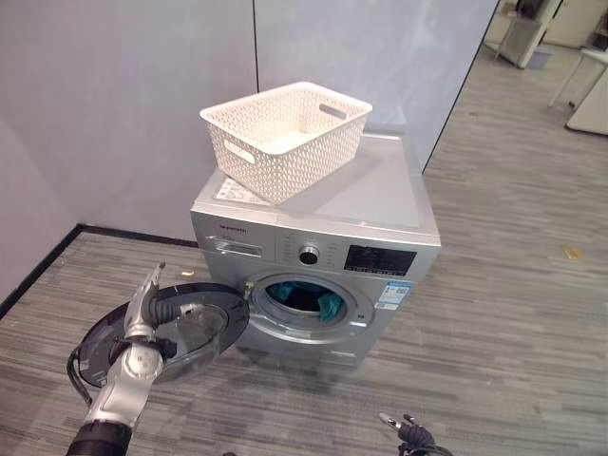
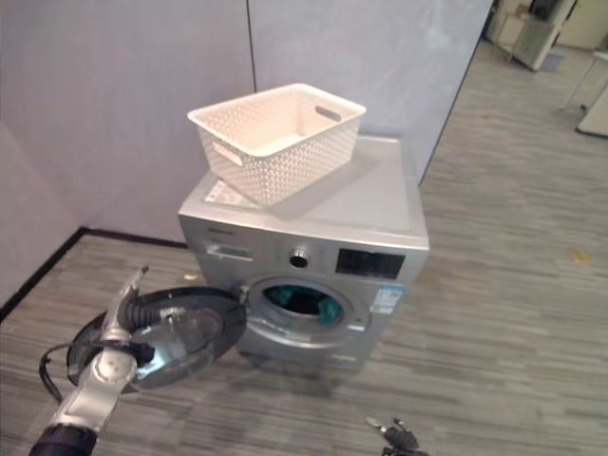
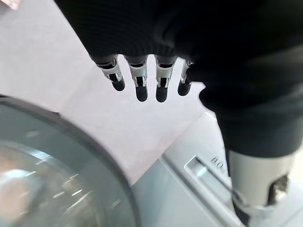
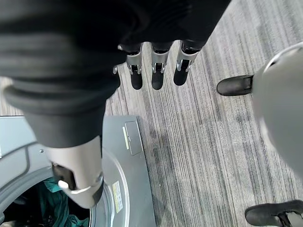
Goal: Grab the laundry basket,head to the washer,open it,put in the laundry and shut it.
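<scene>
Laundry [image 1: 328, 306] lies in the washer [image 1: 380, 204], empty basket [image 1: 285, 138] on top; left robot hand [image 1: 144, 309], fingers straight, is in front of the open door [image 1: 180, 328], stiff and best pushed at its rim.

Basket [image 1: 287, 139] on top of washer [image 1: 380, 204]; door [image 1: 176, 328] swung open to washer's left; laundry [image 1: 318, 302] inside drum; wall [image 1: 123, 95] behind.

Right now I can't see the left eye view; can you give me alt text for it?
The washer has its round door swung open, with teal laundry in the drum. The left hand, fingers straight, is by the door's inner face. A white basket sits on top of the washer, empty as far as its inside shows.
</scene>
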